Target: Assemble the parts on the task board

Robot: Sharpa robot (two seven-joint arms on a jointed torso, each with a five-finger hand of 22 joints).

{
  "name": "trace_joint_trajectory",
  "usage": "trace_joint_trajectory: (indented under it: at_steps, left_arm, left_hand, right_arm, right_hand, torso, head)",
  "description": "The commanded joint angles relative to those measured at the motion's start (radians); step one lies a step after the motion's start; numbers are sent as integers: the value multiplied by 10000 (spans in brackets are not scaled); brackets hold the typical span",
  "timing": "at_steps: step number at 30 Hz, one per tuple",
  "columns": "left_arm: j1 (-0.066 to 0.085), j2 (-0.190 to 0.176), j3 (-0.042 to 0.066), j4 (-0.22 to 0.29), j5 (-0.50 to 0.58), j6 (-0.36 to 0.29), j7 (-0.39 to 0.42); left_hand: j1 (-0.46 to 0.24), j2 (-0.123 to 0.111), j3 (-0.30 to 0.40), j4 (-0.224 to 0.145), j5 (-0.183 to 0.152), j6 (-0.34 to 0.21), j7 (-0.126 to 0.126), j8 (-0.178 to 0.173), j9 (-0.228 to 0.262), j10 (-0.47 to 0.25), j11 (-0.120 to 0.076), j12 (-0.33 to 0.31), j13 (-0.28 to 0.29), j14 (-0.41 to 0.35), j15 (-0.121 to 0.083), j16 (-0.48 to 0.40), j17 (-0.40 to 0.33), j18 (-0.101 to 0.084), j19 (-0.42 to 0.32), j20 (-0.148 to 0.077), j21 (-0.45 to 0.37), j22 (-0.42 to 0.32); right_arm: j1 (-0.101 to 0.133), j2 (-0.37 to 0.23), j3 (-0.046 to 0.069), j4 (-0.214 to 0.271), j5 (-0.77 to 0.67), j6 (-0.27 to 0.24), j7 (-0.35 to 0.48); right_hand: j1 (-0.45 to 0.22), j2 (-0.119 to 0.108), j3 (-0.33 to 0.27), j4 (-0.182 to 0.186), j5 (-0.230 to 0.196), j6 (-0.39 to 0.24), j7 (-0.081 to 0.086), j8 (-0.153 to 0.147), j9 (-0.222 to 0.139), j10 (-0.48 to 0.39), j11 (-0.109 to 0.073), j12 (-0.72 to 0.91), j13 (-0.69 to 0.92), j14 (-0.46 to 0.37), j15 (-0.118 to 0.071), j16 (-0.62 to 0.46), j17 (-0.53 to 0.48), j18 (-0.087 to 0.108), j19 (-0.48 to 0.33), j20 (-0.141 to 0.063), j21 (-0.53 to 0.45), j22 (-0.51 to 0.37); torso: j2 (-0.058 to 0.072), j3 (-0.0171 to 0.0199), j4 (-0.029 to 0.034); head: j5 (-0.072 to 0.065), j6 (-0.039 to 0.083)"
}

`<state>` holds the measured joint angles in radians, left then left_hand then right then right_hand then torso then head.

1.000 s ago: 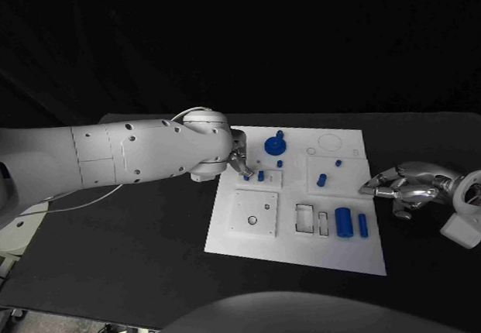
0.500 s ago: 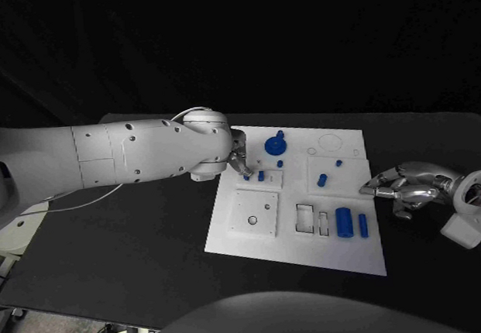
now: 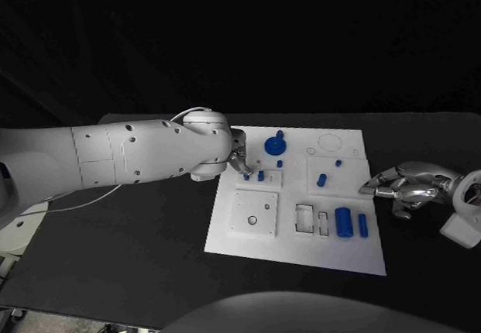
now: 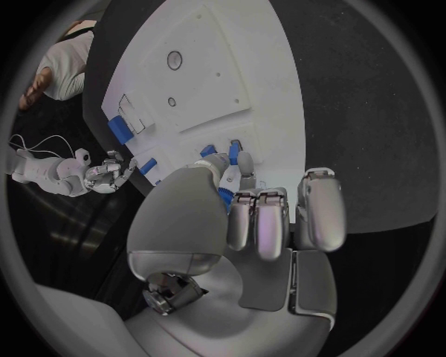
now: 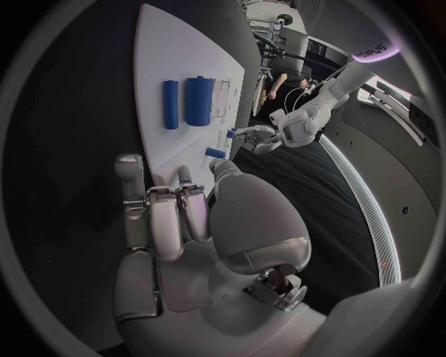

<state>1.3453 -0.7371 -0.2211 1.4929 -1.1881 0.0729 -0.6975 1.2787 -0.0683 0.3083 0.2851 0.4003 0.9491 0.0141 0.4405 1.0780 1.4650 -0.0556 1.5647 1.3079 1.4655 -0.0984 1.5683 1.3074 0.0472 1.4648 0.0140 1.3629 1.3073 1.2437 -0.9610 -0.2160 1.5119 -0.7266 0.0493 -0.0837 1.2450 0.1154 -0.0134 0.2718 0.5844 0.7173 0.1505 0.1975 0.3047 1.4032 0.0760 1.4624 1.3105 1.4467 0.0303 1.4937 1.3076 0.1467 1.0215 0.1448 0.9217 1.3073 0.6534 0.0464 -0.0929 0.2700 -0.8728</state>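
The task board (image 3: 313, 231) lies in the middle of the black table (image 3: 124, 253), a little turned, with its long side running from 12 o'clock toward 6 o'clock in the head view. The left hand (image 3: 238, 163) is at the board's edge at about 9 o'clock from the board's centre, mostly hidden behind its own white arm in the head view. In the left wrist view the left hand (image 4: 246, 216) has its fingers curled down together, and between the thumb and the fingertips it pinches a small blue peg (image 4: 229, 187), so this hand is closed on that part, just over the board's edge. Close beside it, two more small blue pegs (image 3: 254, 176) stand in the board. At 12 o'clock from them sits a round blue knob piece (image 3: 274, 144), and toward 3 o'clock from that are two short blue pieces (image 3: 322, 179) on the board's upper right area. Near the board's lower part, at about 5 o'clock from its centre, a thick blue cylinder (image 3: 343, 220) and a thinner blue bar (image 3: 363, 225) lie side by side, next to two rectangular openings (image 3: 304, 217). A square plate with a round hole (image 3: 253, 212) is at 7 o'clock. The right hand (image 3: 410, 188) is off the board, just beside its edge at 3 o'clock, above the table. In the right wrist view the right hand (image 5: 186, 216) has its fingers bent inward with nothing between them, so it is part open and empty; the cylinder and the bar lie well apart from it, ahead of its fingertips.
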Motion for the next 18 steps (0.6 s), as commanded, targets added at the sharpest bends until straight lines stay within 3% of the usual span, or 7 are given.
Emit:
trace_joint_trajectory:
  at_steps: [1,18]
  left_arm:
    - [-4,-8,3,51,-183,-125,-679]
    - [-117,-28,2,85,-201,-33,-753]
  left_hand:
    - [64,0,39,-3,10,-11,-41,48,-4,1058,-37,61,2629,1053,-53,25,2634,-21,307,-46,-32,2036]
    - [58,-16,91,4,-4,-29,-33,29,-21,1058,-32,61,2629,1053,-54,25,2634,-18,304,-46,-42,2033]
  right_arm:
    - [-33,4,-16,-10,-67,175,-17]
    - [-57,7,-16,-31,-53,179,-9]
  right_hand:
    - [58,-37,58,-11,58,-26,76,36,-9,-74,2,-58,1486,-33,1,-33,1640,32,-66,-24,-38,518]
    - [64,-37,69,-16,61,-40,75,30,-12,-79,1,-62,1483,-35,2,-34,1639,32,-67,-23,-46,518]
  torso:
    - [-5,6,5]
    - [-11,1,-4]
  head:
    - [15,2]
    - [1,2]
